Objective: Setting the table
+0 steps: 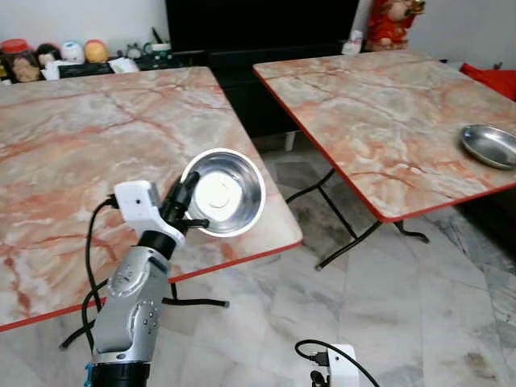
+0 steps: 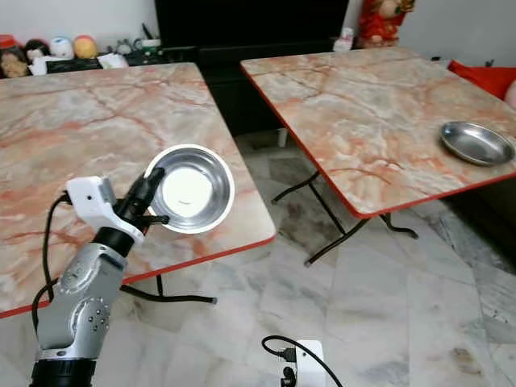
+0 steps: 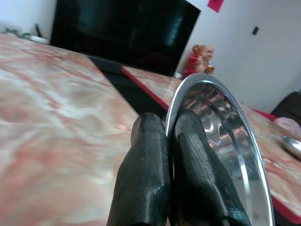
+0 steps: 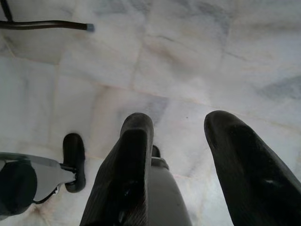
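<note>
Pinching the steel bowl (image 1: 223, 192) by its rim above the desk (image 1: 72, 153) corner, your left pincer (image 1: 187, 203) holds something light, stiff, slippery; grip firmly.

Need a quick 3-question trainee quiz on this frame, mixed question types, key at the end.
1. True or false: the left gripper has its fingers pinched on the rim of the steel bowl.
2. Where does the steel plate lie?
A. On the floor
B. On the right-hand table, near its right edge
C. Inside the held bowl
3. Fill in: the right gripper hangs over the marble ____, fingers apart.

Key
1. True
2. B
3. floor
</note>
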### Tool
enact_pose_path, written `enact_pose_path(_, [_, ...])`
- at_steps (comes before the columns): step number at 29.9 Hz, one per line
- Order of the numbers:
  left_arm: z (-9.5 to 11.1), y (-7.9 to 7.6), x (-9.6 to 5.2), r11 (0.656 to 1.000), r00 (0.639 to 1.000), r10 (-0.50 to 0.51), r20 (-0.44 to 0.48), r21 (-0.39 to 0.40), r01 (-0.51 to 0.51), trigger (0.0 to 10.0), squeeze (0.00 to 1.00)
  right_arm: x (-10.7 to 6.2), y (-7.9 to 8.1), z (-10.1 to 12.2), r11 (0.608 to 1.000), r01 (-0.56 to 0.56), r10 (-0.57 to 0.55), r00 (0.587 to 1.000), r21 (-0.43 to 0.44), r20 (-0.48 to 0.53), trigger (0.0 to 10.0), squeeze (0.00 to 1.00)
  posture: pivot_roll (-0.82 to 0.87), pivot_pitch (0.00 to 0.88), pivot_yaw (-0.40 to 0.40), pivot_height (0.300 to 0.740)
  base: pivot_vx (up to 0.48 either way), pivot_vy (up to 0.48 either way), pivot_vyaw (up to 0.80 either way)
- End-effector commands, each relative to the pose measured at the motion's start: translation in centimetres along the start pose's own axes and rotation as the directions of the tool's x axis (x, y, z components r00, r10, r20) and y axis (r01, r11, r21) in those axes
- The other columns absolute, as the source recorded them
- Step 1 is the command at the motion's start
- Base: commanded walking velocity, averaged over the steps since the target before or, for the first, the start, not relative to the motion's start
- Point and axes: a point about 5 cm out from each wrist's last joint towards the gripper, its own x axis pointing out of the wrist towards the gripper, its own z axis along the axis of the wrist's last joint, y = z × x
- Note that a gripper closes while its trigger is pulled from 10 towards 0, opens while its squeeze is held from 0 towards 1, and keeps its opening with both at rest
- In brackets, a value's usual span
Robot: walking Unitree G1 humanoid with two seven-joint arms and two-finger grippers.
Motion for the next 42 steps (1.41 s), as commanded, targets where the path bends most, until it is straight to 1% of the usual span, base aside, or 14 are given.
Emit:
enact_pose_path(1, [0.1, -0.6, 0.3, 1.000, 1.000, -0.017, 0.011, -0.001, 0.017, 10.0, 0.00, -0.1, -0.4, -0.3, 1.000, 0.018, -0.018, 1.000, 0.009, -0.008, 10.0, 0.00, 0.16, 0.038, -0.077, 0.740, 0.000, -0.405, 0.00])
enact_pose_path(7, [0.0, 0.0, 0.2, 1.000, 1.000, 0.009, 0.000, 0.010, -0.009, 10.0, 0.00, -0.1, -0.5, -0.3, 1.000, 0.017, -0.017, 1.000, 0.004, -0.012, 10.0, 0.00, 0.15, 0.039, -0.078, 0.740, 0.000, -0.404, 0.00])
enact_pose_path(10, [0.0, 0.1, 0.2, 1.000, 1.000, 0.018, 0.004, 0.011, -0.018, 10.0, 0.00, -0.1, -0.5, -0.3, 1.000, 0.021, -0.021, 1.000, -0.011, -0.013, 10.0, 0.00, 0.15, 0.038, -0.079, 0.740, 0.000, -0.379, 0.00])
enact_pose_path(11, [0.0, 0.2, 0.2, 1.000, 1.000, 0.023, 0.004, 0.012, -0.023, 10.0, 0.00, 0.0, -0.6, -0.2, 0.999, 0.024, -0.025, 1.000, -0.039, -0.005, 10.0, 0.00, 0.15, 0.037, -0.079, 0.740, 0.000, -0.375, 0.00])
enact_pose_path(14, [0.0, 0.2, 0.2, 1.000, 1.000, 0.027, 0.005, 0.012, -0.027, 10.0, 0.00, 0.0, -0.6, -0.2, 0.999, 0.024, -0.024, 1.000, -0.044, -0.003, 10.0, 0.00, 0.15, 0.036, -0.080, 0.740, 0.000, -0.372, 0.62])
enact_pose_path(18, [0.0, 0.2, 0.2, 0.999, 1.000, 0.031, 0.004, 0.013, -0.031, 10.0, 0.00, 0.0, -0.6, -0.2, 0.999, 0.017, -0.018, 1.000, -0.029, -0.008, 10.0, 0.00, 0.15, 0.034, -0.080, 0.740, 0.000, -0.373, 0.72])
enact_pose_path(22, [-0.1, 0.3, 0.3, 0.999, 0.999, 0.036, 0.002, 0.015, -0.036, 10.0, 0.00, -0.1, -0.5, -0.3, 1.000, 0.013, -0.013, 1.000, -0.012, -0.012, 10.0, 0.00, 0.15, 0.027, -0.080, 0.740, 0.000, -0.371, 0.00])
enact_pose_path(26, [-0.2, 0.4, 0.3, 0.999, 0.999, 0.043, -0.001, 0.020, -0.043, 10.0, 0.00, 0.0, -0.6, -0.2, 0.999, 0.014, -0.015, 1.000, -0.045, -0.005, 10.0, 0.00, 0.15, 0.022, -0.080, 0.740, 0.000, -0.368, 0.00])
enact_pose_path(28, [-0.2, 0.5, 0.3, 0.999, 0.999, 0.044, -0.001, 0.021, -0.044, 10.0, 0.00, 0.0, -0.5, -0.2, 0.998, 0.012, -0.013, 1.000, -0.056, -0.006, 10.0, 0.00, 0.15, 0.021, -0.079, 0.740, 0.000, -0.371, 0.80])
enact_pose_path(30, [-0.2, 0.7, 0.4, 0.998, 0.999, 0.051, -0.001, 0.024, -0.051, 10.0, 0.00, 0.0, -0.5, -0.2, 0.999, 0.011, -0.011, 1.000, -0.040, -0.010, 10.0, 0.00, 0.15, 0.014, -0.079, 0.740, 0.000, -0.369, 0.80])
enact_pose_path(33, [-0.2, 0.8, 0.4, 0.998, 0.998, 0.056, -0.002, 0.026, -0.056, 10.0, 0.00, 0.0, -0.5, -0.2, 0.999, 0.002, -0.002, 1.000, -0.039, -0.011, 10.0, 0.00, 0.15, 0.009, -0.079, 0.740, 0.000, -0.370, 0.80])
enact_pose_path(36, [-0.2, 0.9, 0.4, 0.998, 0.998, 0.059, -0.001, 0.030, -0.059, 10.0, 0.00, -0.1, -0.5, -0.3, 1.000, 0.002, -0.002, 1.000, -0.017, -0.013, 10.0, 0.00, 0.15, 0.006, -0.079, 0.740, 0.000, -0.370, 0.00])
enact_pose_path(42, [-0.1, 1.2, 0.5, 0.997, 0.998, 0.068, 0.002, 0.038, -0.068, 10.0, 0.00, 0.0, -0.5, -0.3, 0.999, -0.002, 0.001, 1.000, -0.034, -0.016, 10.0, 0.00, 0.15, 0.007, -0.081, 0.740, 0.000, -0.372, 0.00])
